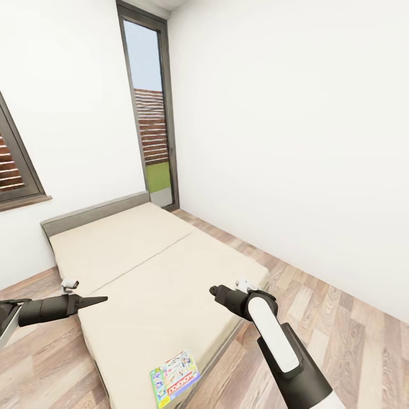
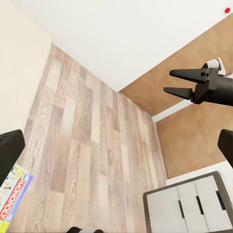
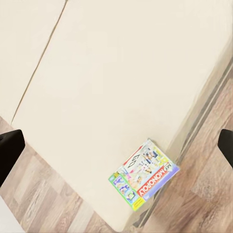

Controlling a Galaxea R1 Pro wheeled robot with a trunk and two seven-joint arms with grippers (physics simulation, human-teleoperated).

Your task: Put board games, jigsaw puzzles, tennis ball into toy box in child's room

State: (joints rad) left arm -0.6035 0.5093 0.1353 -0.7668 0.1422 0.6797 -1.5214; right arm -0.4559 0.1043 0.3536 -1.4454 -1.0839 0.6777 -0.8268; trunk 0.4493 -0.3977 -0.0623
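One board game [image 1: 176,378], a flat pale box with a red Monopoly band, lies on the bed [image 1: 142,267] at the near corner of the beige mattress. It also shows in the wrist views, board game [image 2: 12,194] and board game [image 3: 143,174]. My left gripper [image 1: 94,300] hovers over the bed's left edge and is open [image 2: 119,143]. Above the mattress's right side hangs my right gripper [image 1: 218,292], open and empty [image 3: 116,145]; the left wrist view catches it too, right gripper [image 2: 167,81]. The toy box, jigsaw puzzles and tennis ball are out of view.
A tall glazed door [image 1: 150,113] stands behind the headboard, and a window [image 1: 11,165] is on the left wall. Wood floor [image 1: 341,318] runs along the bed's right side up to a white wall. A white drawer unit [image 2: 189,204] stands on the floor.
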